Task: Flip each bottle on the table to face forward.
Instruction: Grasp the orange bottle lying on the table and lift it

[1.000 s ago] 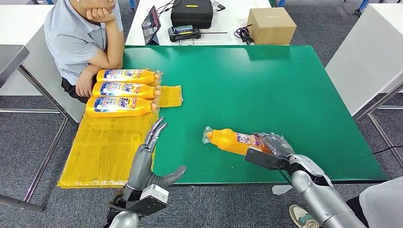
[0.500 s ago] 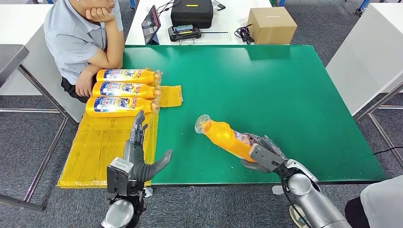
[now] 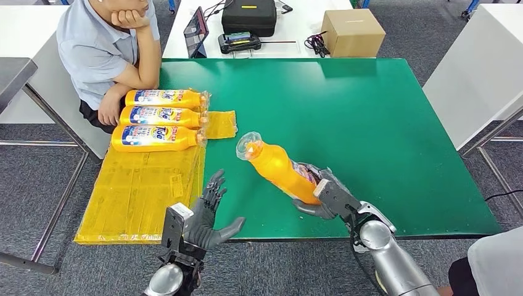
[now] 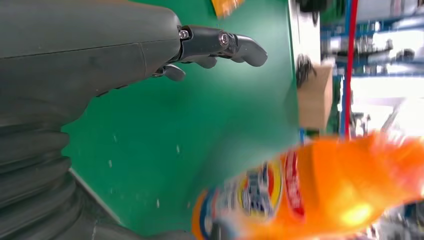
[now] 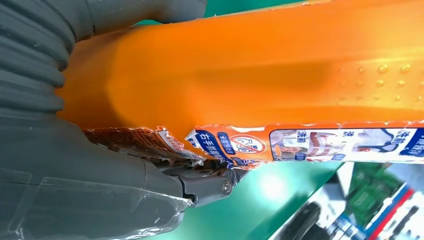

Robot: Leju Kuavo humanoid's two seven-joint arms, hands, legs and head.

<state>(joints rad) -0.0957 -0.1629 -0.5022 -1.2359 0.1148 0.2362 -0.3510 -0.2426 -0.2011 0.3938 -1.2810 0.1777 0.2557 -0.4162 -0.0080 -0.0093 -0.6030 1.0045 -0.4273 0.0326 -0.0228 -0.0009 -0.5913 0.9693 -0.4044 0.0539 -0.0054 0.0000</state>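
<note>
Right hand (image 3: pixel 324 198): lower centre-right of the head view, wrapped around the base end of the orange bottle (image 3: pixel 277 168).
Bottle axis: tilted, capped neck pointing to the upper left, raised off the green counter (image 3: pixel 370 111).
Left hand (image 3: pixel 206 219): lower left of centre, fingers spread, holding nothing, just beside the bottle.
Nearer hand: right.
Stack: three bottles (image 3: pixel 161 118) upper left, "Tide" labels up.
Held bottle's label: Chinese print, partly readable.

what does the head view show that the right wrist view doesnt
Head view alone: three bottles lying on the yellow sheet, a seated person, the open left hand and the cardboard box. Right wrist view alone: the label strip close up. Both: the right hand gripping the orange bottle over the green table.
</note>
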